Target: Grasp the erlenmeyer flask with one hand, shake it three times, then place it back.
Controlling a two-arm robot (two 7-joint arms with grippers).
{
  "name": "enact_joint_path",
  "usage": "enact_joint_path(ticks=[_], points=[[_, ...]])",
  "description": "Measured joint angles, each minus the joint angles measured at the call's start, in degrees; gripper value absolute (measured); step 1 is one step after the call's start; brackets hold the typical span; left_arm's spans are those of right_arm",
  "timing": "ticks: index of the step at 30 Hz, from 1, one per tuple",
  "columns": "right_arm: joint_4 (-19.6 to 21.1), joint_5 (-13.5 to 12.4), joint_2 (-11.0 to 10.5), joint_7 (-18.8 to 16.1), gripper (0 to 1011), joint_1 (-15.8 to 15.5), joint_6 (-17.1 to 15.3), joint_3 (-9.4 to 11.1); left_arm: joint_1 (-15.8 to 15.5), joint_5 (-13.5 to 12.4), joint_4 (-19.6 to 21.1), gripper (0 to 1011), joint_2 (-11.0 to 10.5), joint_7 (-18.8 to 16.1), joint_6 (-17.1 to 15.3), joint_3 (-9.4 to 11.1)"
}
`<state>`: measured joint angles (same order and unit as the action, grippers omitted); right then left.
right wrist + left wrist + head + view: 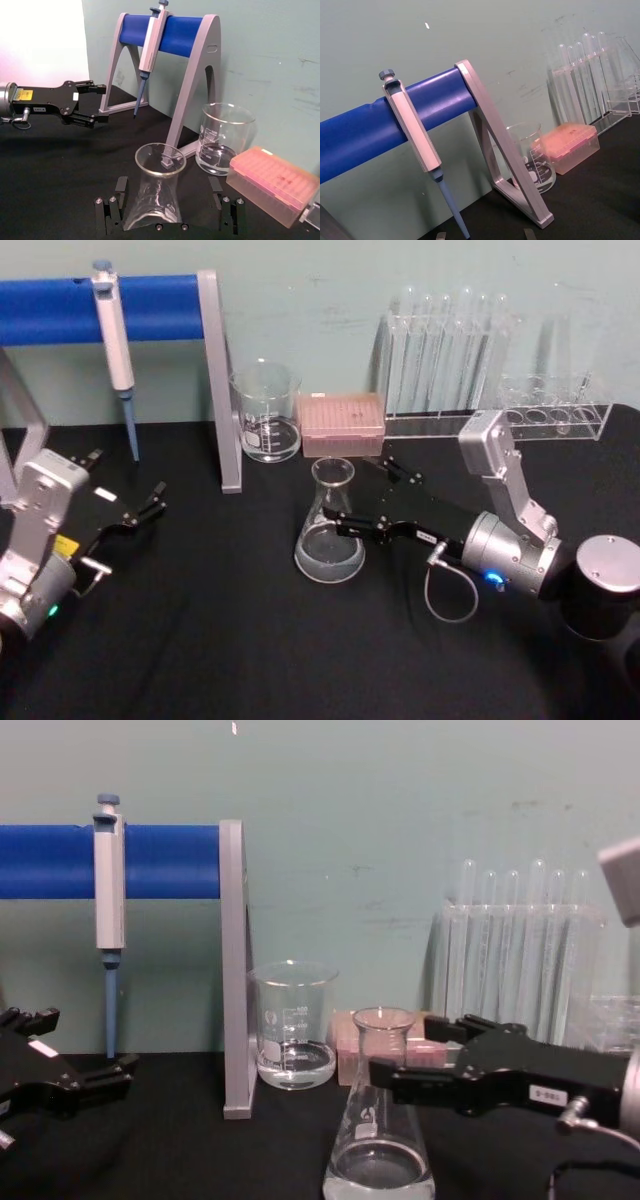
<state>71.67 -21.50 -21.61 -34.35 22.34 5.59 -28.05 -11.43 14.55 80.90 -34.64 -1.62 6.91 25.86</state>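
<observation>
Between the fingers of your right claw (168, 190): the flask (329, 532), upright on the black table (250, 660), its neck in the gap. Jaws wide apart, one finger on either side. Glass is clear of both as far as the wrist view shows, so nothing is gripped yet. The fingers sit level with the upper cone, just under the neck, likely so that closing catches the narrow part above the wide base. Contents: a shallow pool of clear liquid, low enough, I judge, to shake without spilling if you keep the flask upright.

Writing at the claw: a small white claw label (545, 1095) on the side of its body, characters too small to read. A white flask label (365, 1130) low on the cone, also unreadable.

Just beyond the claw: a pink tip box (343, 423). Beside it, a beaker (268, 415) with printed graduations, figures not legible, a little clear liquid inside. Behind the claw's arm: a clear rack (450, 360) of test tubes.

Farther off, past the flask: a grey stand (218, 380) with a blue bar, a pipette (115, 340) hung on it tip down.

Farthest: your left claw (145, 507), parked low over the table, well apart from the flask, fingers parted and empty. It carries a yellow sticker (22, 94), not readable.
</observation>
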Motion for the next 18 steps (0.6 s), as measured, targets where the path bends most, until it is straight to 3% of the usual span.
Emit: enact_joint_path(ticks=[18], points=[[-3.5, 1.5, 2.8, -0.2, 1003, 2.4, 0.8, -1.6, 0.0, 0.0, 0.0, 1001, 0.0, 0.0, 0.0, 0.0]])
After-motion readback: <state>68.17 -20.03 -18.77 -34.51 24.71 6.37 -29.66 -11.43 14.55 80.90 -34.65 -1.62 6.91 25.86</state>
